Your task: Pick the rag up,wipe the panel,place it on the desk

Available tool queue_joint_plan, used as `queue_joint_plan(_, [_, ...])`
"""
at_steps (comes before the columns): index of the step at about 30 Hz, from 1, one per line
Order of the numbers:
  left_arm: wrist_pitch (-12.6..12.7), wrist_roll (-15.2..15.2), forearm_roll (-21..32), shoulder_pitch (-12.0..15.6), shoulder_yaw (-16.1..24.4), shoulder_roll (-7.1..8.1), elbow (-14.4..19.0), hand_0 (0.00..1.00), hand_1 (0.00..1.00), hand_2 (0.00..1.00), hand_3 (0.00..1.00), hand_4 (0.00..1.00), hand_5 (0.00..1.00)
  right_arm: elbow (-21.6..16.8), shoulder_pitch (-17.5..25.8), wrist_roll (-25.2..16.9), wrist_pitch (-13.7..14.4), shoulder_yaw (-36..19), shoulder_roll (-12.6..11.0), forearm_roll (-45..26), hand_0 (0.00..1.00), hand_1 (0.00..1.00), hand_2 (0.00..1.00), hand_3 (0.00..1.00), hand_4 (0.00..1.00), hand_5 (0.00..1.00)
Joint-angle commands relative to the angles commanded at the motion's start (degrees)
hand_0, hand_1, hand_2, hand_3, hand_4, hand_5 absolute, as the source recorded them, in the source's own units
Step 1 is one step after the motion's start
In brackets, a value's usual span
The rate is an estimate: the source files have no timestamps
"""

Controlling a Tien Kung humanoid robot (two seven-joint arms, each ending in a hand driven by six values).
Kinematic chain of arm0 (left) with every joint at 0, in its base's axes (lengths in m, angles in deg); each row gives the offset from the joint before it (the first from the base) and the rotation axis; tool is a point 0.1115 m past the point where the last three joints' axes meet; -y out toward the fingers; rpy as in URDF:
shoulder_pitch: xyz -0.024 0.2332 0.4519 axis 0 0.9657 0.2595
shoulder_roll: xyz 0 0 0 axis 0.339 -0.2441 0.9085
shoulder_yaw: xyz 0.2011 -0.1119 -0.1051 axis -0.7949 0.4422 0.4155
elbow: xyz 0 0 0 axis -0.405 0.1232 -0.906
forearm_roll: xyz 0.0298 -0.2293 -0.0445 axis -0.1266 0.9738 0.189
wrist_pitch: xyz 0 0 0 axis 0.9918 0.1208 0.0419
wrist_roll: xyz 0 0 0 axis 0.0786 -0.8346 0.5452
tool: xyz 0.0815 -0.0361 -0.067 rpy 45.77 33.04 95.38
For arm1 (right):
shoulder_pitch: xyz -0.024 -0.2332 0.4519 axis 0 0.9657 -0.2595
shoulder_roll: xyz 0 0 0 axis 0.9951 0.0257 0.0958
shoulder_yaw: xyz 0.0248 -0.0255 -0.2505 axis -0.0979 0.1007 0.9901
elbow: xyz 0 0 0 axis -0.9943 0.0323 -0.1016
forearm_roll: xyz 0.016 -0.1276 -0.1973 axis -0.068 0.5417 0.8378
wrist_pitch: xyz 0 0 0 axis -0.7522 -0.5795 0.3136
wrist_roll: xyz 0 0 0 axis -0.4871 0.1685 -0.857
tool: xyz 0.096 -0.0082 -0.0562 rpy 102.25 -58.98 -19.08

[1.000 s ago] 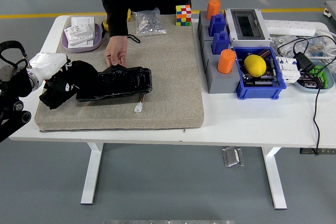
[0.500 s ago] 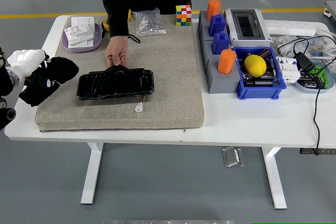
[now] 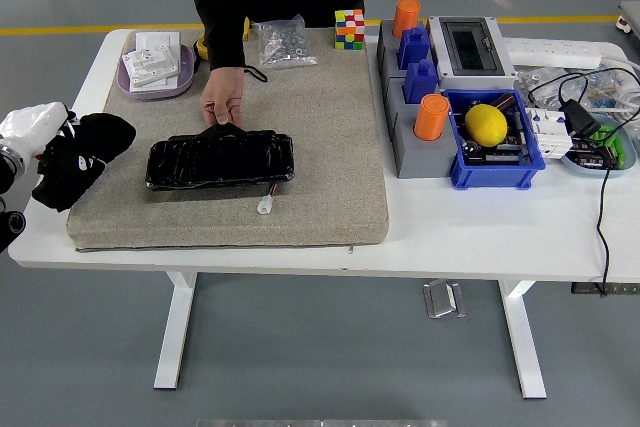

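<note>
Grey workshop floor with a yellow line surrounds a white tabletop [image 3: 470,232] on which a beige mat [image 3: 330,147] covers the left half. At the mat's left edge the robot's left hand [image 3: 35,127], white-cased and coming in from the picture's left side, has its fingers clamped on a black rag [image 3: 85,152], which hangs bunched over the mat's left border, just clear of the panel. That glossy black panel [image 3: 220,159] lies flat on the mat, with a short wire and a small white plug [image 3: 264,206] trailing from its near edge. A person in a black top stands at the far side, one hand [image 3: 222,102] resting with fingertips on the panel's far edge, apparently steadying it. Behind them sit a lilac tray [image 3: 155,82] of white parts, a clear bag of hardware [image 3: 283,42] and a coloured puzzle cube [image 3: 349,29]. To the right stand a grey block [image 3: 405,137] with blue pieces and two orange cups [image 3: 431,117], a grey switch box [image 3: 470,47], and a blue bin [image 3: 495,152] holding a lemon [image 3: 486,124]. Black cables [image 3: 600,177] and a white power strip [image 3: 555,49] fill the far right corner. The robot's right hand is out of frame.
</note>
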Motion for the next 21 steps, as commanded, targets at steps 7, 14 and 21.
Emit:
queue_joint_plan(7, [0.18, 0.11, 0.71, 0.3, 0.3, -1.57, -0.81, 0.233, 0.166, 0.467, 0.413, 0.385, 0.002, 0.02, -0.16, 0.01, 0.05, 0.05, -0.04, 0.09, 0.699, 0.653, 0.686, 0.597, 0.974, 0.435])
queue_joint_plan(14, [0.1, 0.07, 1.1, 0.32, -0.28, -2.75, -1.01, 0.236, 0.168, 0.467, 0.417, 0.384, 0.002, -0.01, -0.34, -0.06, 0.11, 0.13, 0.08, 0.12, 0.699, 0.652, 0.686, 0.597, 0.974, 0.434])
queue_joint_plan(21, [0.12, 0.11, 1.25, 0.18, -0.61, -3.34, -1.17, 0.239, 0.183, 0.47, 0.425, 0.391, 0.002, 0.02, -0.42, 0.01, 0.12, 0.03, -0.01, 0.23, 0.698, 0.653, 0.685, 0.598, 0.974, 0.434])
